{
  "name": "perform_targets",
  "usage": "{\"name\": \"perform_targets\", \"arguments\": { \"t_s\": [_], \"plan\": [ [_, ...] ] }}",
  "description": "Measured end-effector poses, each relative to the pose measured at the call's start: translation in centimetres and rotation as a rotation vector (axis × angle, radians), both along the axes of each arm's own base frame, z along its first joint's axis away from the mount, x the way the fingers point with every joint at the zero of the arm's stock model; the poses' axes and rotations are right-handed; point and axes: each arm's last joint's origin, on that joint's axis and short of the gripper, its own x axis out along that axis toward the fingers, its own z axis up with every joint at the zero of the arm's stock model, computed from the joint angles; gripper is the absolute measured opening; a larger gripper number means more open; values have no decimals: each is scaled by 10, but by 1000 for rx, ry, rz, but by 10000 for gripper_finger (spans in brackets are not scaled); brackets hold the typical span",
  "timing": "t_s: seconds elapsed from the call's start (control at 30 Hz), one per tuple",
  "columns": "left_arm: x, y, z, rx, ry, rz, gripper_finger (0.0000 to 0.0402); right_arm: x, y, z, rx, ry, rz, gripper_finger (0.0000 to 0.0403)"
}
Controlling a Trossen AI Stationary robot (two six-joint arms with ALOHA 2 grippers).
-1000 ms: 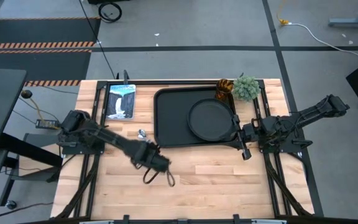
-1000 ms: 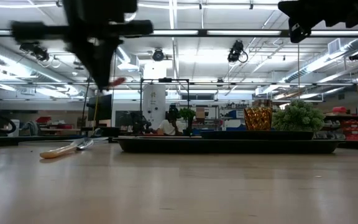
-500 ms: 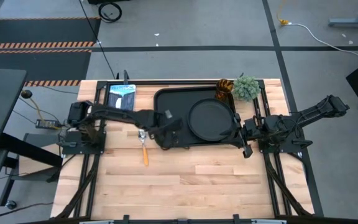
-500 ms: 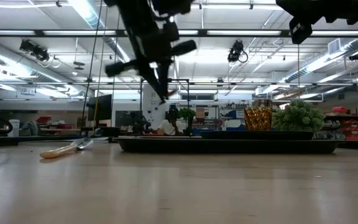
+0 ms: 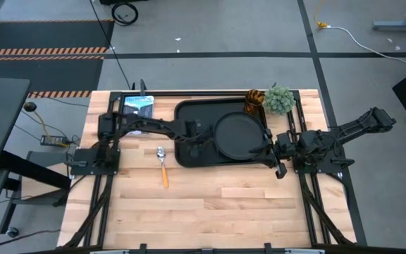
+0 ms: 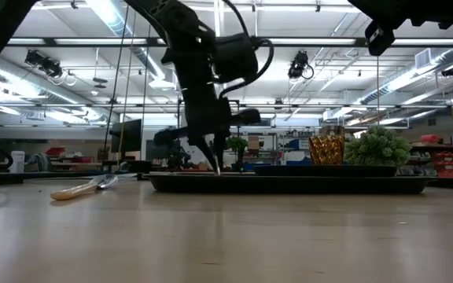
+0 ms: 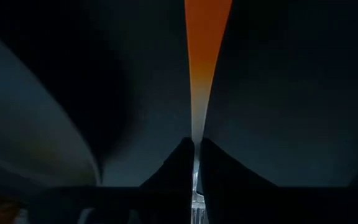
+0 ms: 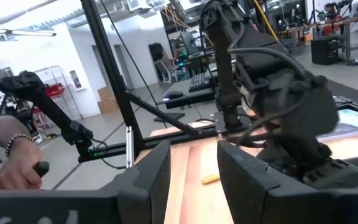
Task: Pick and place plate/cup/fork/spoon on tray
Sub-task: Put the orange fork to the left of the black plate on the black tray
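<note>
My left gripper hangs over the left part of the black tray, shut on the fork. The fork's orange handle sticks out sideways from the fingers. In the low view the gripper stands just above the tray's rim. The black plate lies on the tray's right half. The amber cup stands by the tray's far right corner. The spoon lies flat on the table left of the tray. My right gripper is open and empty at the tray's right edge. My left gripper pinches the fork's silver neck, between tines and handle, between its two fingers. The fingers come from above, pointing down and crossing the fork. The fork is held across the fingers; the tray's rim hides whether it touches the tray.
A fuzzy green plant ball stands right of the cup. A blue-white booklet lies at the far left. Bare wood fills the table's near half. A person's hand shows in the room beyond the table.
My left gripper has carried the fork from above the table's near middle toward the far edge and to the right, over the tray's left part. It has then gone down until the fork reaches the rim's height. The spoon has stayed where it was.
</note>
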Motion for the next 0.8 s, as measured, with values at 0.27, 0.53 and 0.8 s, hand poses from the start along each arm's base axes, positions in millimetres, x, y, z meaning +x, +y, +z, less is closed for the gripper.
{"name": "perform_targets", "arguments": {
  "t_s": [0.27,0.53,0.8],
  "plan": [
    [-1,14,-10,-51,3,77,22,2,0,-2,12,15,-14,138],
    [1,17,-21,-83,7,108,43,4,0,-3,10,25,-29,138],
    [1,16,-21,-71,2,142,102,4,0,-3,11,24,-29,138]
  ]
}}
